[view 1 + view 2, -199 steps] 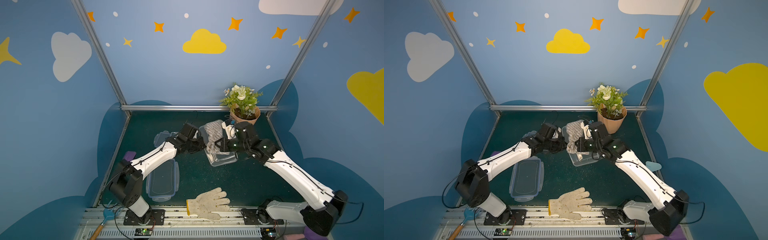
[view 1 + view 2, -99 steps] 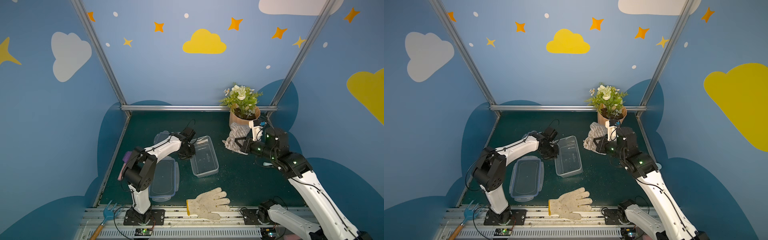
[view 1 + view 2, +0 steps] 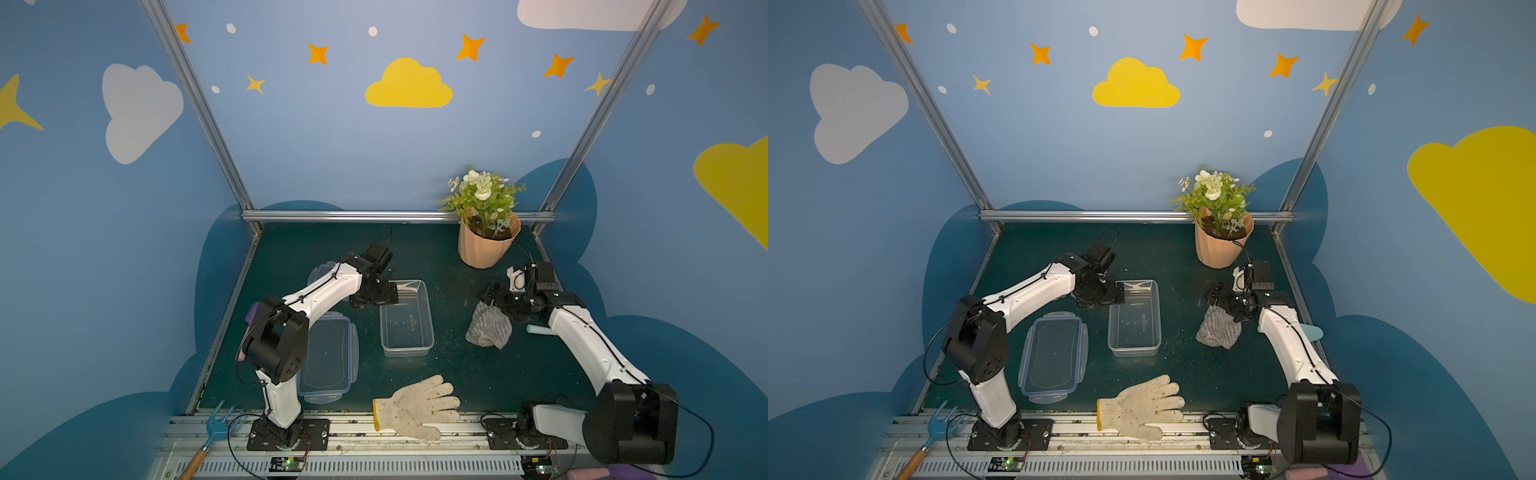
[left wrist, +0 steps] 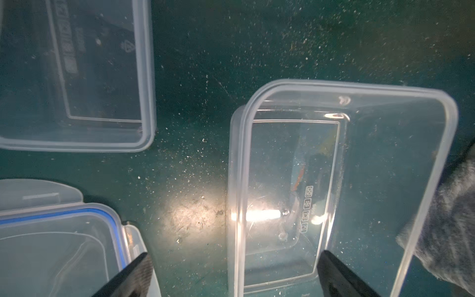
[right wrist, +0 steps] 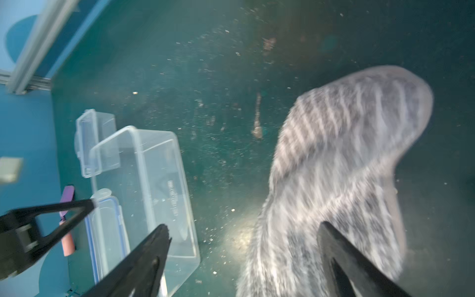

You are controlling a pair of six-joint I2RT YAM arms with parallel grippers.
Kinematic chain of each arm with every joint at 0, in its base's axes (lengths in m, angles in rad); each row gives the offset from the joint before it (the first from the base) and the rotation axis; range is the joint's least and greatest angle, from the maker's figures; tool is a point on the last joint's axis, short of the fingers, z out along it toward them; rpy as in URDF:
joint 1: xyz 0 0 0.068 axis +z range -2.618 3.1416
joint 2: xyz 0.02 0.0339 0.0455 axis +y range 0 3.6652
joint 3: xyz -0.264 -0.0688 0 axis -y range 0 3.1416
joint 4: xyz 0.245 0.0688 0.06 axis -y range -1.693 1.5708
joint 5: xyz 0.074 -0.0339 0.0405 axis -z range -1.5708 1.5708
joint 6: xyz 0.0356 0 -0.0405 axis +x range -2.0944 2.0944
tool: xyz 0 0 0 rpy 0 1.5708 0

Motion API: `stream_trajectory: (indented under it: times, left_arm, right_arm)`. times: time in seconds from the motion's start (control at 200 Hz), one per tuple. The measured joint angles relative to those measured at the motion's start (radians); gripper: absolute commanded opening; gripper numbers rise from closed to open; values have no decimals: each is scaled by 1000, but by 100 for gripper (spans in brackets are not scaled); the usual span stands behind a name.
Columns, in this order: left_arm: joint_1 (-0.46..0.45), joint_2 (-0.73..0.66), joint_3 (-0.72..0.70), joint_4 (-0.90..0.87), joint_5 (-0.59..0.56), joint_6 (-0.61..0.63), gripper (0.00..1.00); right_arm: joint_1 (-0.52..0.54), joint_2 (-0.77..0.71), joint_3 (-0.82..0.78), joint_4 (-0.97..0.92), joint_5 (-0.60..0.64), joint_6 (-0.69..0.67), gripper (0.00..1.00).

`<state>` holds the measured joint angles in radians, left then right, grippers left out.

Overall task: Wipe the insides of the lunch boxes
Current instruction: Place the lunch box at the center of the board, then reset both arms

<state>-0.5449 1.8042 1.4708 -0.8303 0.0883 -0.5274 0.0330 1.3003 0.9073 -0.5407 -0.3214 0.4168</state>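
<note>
Straddling one long wall of the large lunch box (image 4: 334, 180), left gripper (image 4: 234, 253) stands spread and empty, box axis running ahead of its fingers; cloth (image 5: 347, 154) (not pinched, by appearance) lies under right gripper (image 5: 244, 225), fingers likewise spread.

In a top view the left arm (image 3: 320, 291) covers most of the small lunch box (image 3: 319, 273), at 10 o'clock of the large lunch box (image 3: 406, 324), and part of the blue-rimmed lid (image 3: 330, 361). A pale blue thing (image 3: 1314, 332) pokes out from behind the right arm (image 3: 1293, 345); what it is cannot be told. In the right wrist view the grey cloth (image 5: 347, 167) is blurred and cut by the edge, and whether it touches the right end effector (image 5: 243, 226) is unclear.
</note>
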Motion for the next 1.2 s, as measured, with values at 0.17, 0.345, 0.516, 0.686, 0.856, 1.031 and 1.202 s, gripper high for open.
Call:
stream_trajectory:
  times: [0.17,0.345,0.516,0.686,0.856,1.031,1.202]
  left_arm:
    - [31,-197,-8,16,-101,49,100]
    - [147,-549,-261,248,-262,142,100]
    - [299,-757,-621,525,-414,223,100]
    - [415,-780,-913,806,-484,297,100]
    - [529,-732,-1115,1130,-439,340,100]
    - [569,-617,-1164,1339,-346,372,100]
    - [576,-486,-1182,1525,-267,382,100]
  right_arm:
    - [-58,106,-9,70,-27,-83,92]
    - [-91,73,-124,312,21,-175,93]
    - [-108,57,-298,635,69,-249,92]
    - [-103,103,-423,929,100,-313,93]
    - [-39,177,-539,1233,149,-385,93]
    - [-8,223,-552,1314,190,-421,93]
    - [-8,222,-516,1331,209,-430,93]
